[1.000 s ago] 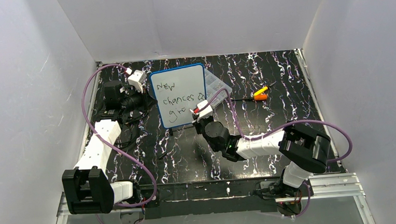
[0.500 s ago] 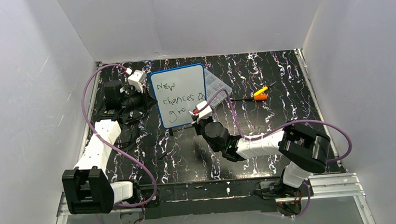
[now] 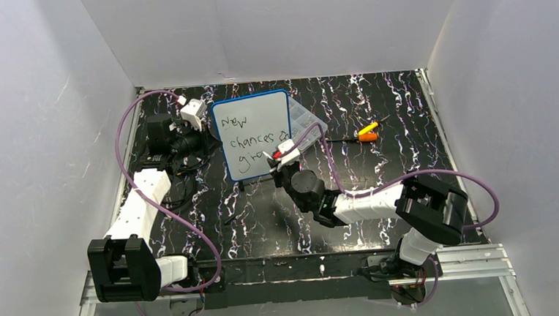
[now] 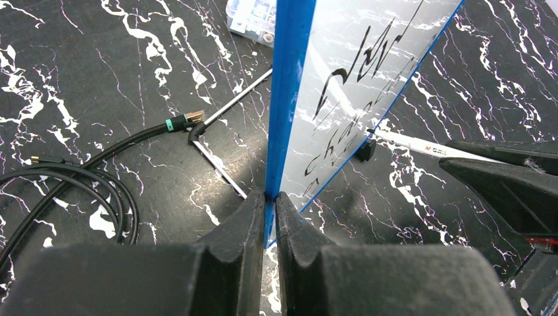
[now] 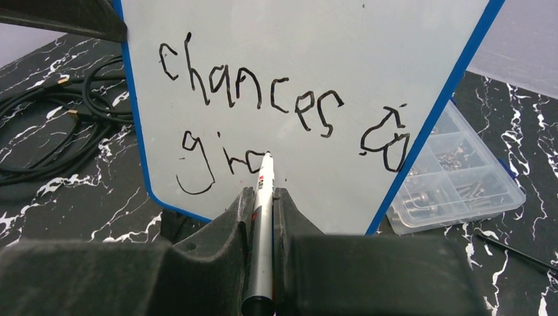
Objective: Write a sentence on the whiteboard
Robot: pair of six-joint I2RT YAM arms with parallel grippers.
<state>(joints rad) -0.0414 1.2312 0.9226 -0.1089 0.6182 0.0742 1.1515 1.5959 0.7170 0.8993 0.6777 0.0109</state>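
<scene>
The whiteboard [image 3: 253,130], white with a thin blue frame, stands upright at the back of the table. My left gripper [image 4: 270,197] is shut on its blue left edge [image 4: 288,99]. The sentence [image 3: 245,139] reads "New chances gro" in black, and a small doodle follows "chances" [image 5: 250,92]. My right gripper [image 5: 262,194] is shut on a silver marker [image 5: 264,197]. The marker's tip touches the board at the end of "gro" [image 5: 220,161]. In the top view the right gripper [image 3: 280,160] sits at the board's lower right.
A clear plastic compartment box [image 5: 454,178] with small hardware lies behind the board's right side. A yellow and an orange screwdriver lie further right. Black cables [image 4: 66,171] lie left of the board, and a thin metal rod [image 4: 227,108] lies behind it. White walls enclose the table.
My right gripper with the marker has shifted very slightly at the third line. The left gripper and the board have stayed still.
</scene>
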